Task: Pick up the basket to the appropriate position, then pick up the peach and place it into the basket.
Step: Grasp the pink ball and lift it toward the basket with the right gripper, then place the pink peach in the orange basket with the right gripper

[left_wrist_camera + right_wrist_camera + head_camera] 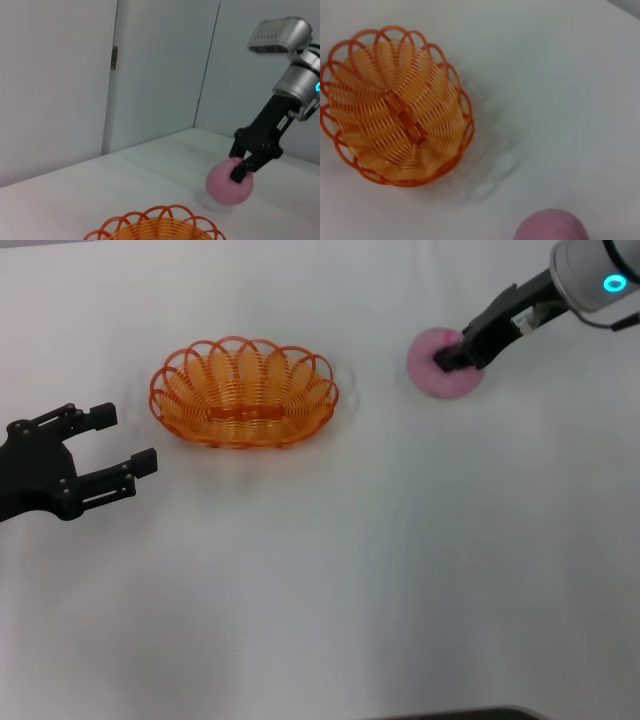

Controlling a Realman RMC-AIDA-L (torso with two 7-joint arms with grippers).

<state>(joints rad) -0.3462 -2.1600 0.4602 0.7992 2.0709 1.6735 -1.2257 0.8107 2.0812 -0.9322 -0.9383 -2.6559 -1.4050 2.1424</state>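
The orange wire basket [243, 410] stands empty on the white table, left of centre; it also shows in the left wrist view [155, 227] and the right wrist view [395, 115]. My left gripper [125, 438] rests open just left of the basket, apart from it. To the basket's right, the pink peach [432, 382] sits in my right gripper [448, 357], whose black fingers close on its top. In the left wrist view the peach [225, 187] seems slightly off the table under the right gripper [239, 170]. The right wrist view catches only the peach's top [551, 227].
The white table [330, 570] stretches wide in front of the basket and between basket and peach. A grey wall with a door edge [115, 75] stands behind the table.
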